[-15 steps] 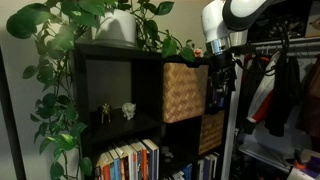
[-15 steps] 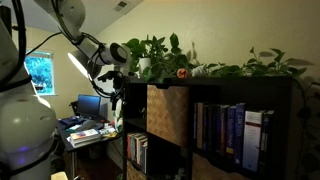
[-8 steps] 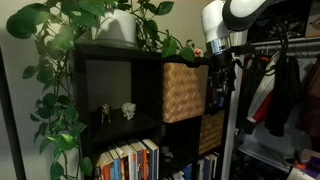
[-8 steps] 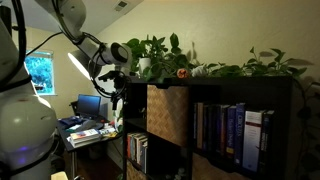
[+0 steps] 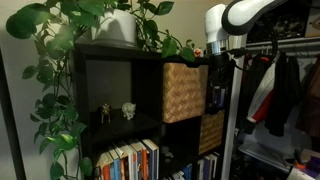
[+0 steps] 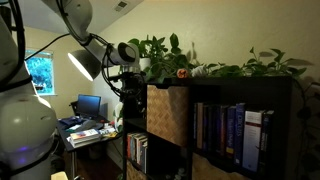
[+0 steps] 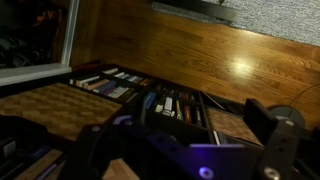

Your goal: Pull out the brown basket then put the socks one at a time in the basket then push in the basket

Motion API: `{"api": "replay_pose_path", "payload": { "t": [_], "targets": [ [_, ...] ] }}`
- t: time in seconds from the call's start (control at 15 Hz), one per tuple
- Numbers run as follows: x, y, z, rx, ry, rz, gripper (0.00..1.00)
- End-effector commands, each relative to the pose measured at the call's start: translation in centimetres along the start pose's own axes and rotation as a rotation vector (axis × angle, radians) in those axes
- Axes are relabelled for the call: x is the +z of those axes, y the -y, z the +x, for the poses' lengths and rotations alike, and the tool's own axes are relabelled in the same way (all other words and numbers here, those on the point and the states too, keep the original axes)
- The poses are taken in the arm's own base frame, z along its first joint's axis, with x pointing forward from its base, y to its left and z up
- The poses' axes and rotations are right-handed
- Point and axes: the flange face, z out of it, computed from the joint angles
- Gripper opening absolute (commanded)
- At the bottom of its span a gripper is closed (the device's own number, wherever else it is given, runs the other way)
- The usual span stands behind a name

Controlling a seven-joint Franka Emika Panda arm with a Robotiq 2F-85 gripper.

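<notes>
While the white arm point(image 5: 232, 14) reaches in from 1 o'clock, its dark hand point(image 5: 218, 84) hangs just beside the brown basket point(image 5: 184, 92), at the basket's 3 o'clock. The fingers are wide apart, though they are dark from outside and blurred in the wrist view. That basket sits in an upper cubby of the black shelf unit point(image 5: 115, 52), with two small figurines point(image 5: 116, 111) in the cubby at its 9 o'clock, books point(image 5: 132, 160) down at 7 o'clock, and a leafy plant point(image 5: 60, 50) trailing over the top.
</notes>
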Motion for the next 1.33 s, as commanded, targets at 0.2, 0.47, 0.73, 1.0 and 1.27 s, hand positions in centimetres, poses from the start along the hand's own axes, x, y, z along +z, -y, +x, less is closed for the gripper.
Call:
{"api": "replay_pose_path", "payload": {
  "t": [0.2,0.47,0.73,1.0,1.27],
  "targets": [
    [0.6,-1.2,1.3,-0.068,-0.037,0.008,1.00],
    [0.9,-1.3,1.4,-0.079,-0.034,0.010,1.00],
    [0.4,-1.5,2.3,-0.186,-0.073,-0.005,1.00],
    [-1.9,-1.7,2.2,-0.283,-0.142,-0.086,1.00],
    [-4.5,-1.9,2.3,-0.342,-0.254,-0.210,1.00]
  ]
}}
